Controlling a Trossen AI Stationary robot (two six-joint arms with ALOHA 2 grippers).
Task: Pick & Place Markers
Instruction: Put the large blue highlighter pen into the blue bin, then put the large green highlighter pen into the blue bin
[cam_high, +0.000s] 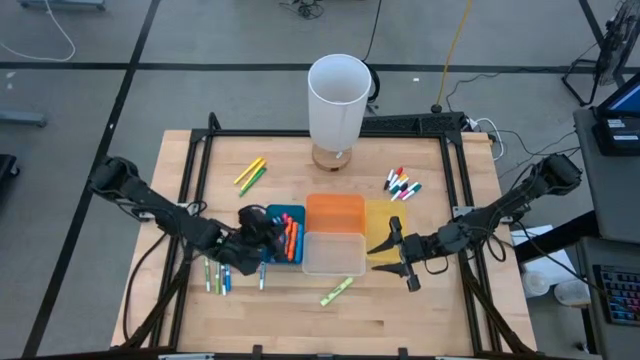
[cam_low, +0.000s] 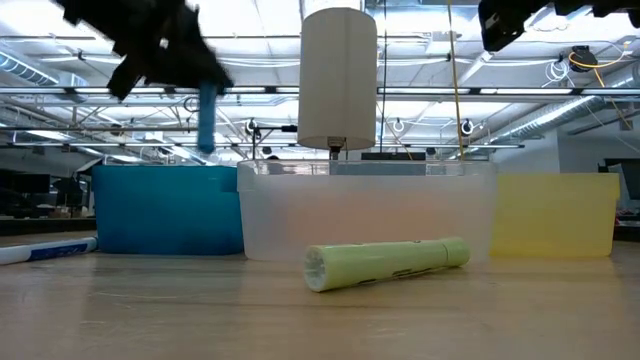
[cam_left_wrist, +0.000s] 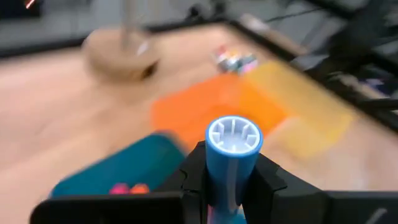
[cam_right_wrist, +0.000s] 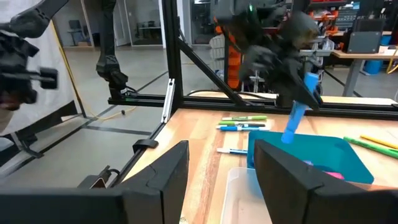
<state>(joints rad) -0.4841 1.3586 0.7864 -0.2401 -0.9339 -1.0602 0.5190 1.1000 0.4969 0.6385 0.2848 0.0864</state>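
My left gripper (cam_high: 262, 234) is shut on a blue marker (cam_left_wrist: 232, 148) above the blue bin (cam_high: 285, 238), which holds several orange and pink markers. The marker also shows in the low view (cam_low: 207, 112) and the right wrist view (cam_right_wrist: 293, 122). My right gripper (cam_high: 402, 256) is open and empty by the near edge of the yellow bin (cam_high: 385, 222). A green highlighter (cam_high: 337, 291) lies on the table near the clear bin (cam_high: 333, 254). Loose markers lie at the near left (cam_high: 215, 275), far left (cam_high: 250, 175) and far right (cam_high: 402, 185). My left gripper pinches the blue marker's barrel (cam_left_wrist: 219, 186) between its two fingers, one on each side. Its ribbed end (cam_left_wrist: 233, 135) stands free by the fingers. The marker hangs nearly upright below the gripper (cam_low: 207, 130), lifted clear above the blue bin.
An orange bin (cam_high: 335, 212) sits between the blue and yellow bins, behind the clear one. A tall white cylinder (cam_high: 338, 98) on a round wooden base (cam_high: 333, 157) stands at the table's far middle. A black frame (cam_high: 200, 160) runs round the table.
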